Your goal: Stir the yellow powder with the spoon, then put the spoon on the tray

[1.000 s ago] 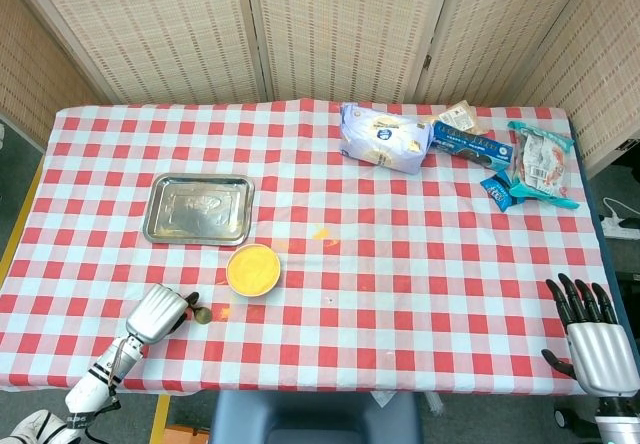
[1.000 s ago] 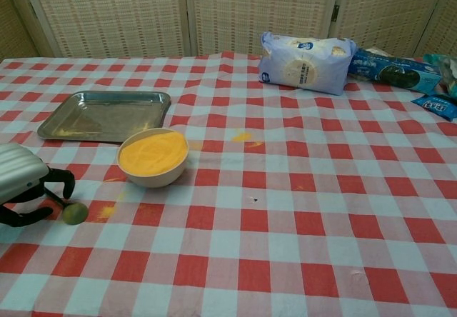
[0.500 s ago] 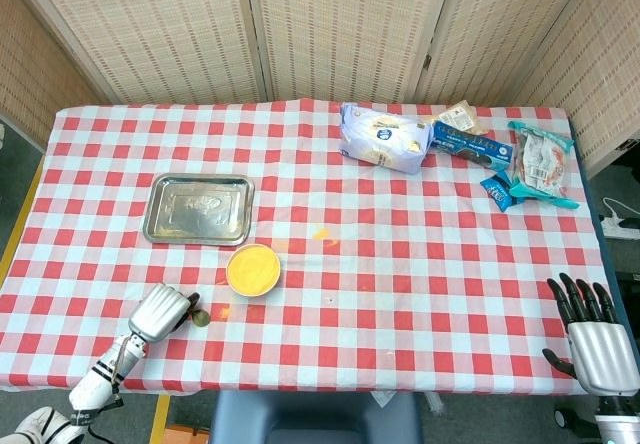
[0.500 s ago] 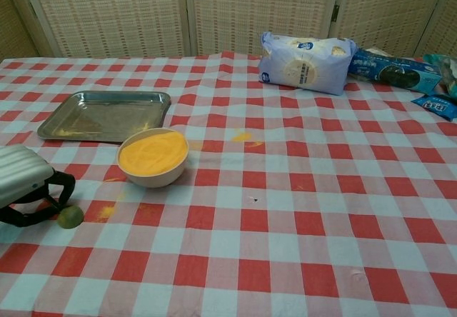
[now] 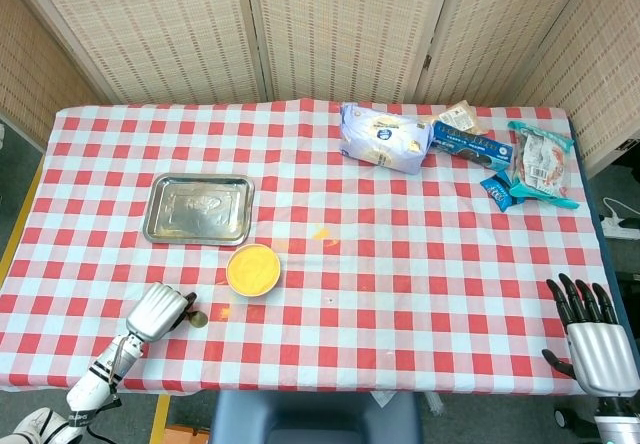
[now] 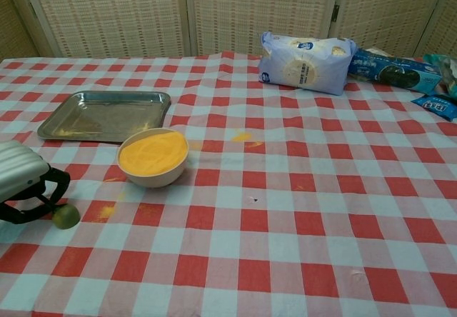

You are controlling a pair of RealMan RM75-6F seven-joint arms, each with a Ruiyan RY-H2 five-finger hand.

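My left hand [image 6: 25, 188] curls round the spoon [image 6: 66, 217], its bowl just off the table [image 5: 400, 264] near the front edge. One bowl [image 6: 153, 158] of yellow powder sits between it and the one tray [image 5: 198, 209]; nothing blocks the way. Five snack packs [image 5: 455, 146] lie far right. My right hand [image 5: 595, 339] hangs spread, empty.

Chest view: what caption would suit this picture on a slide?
Robot's left hand holds a spoon on the checked cloth beside a bowl of yellow powder.
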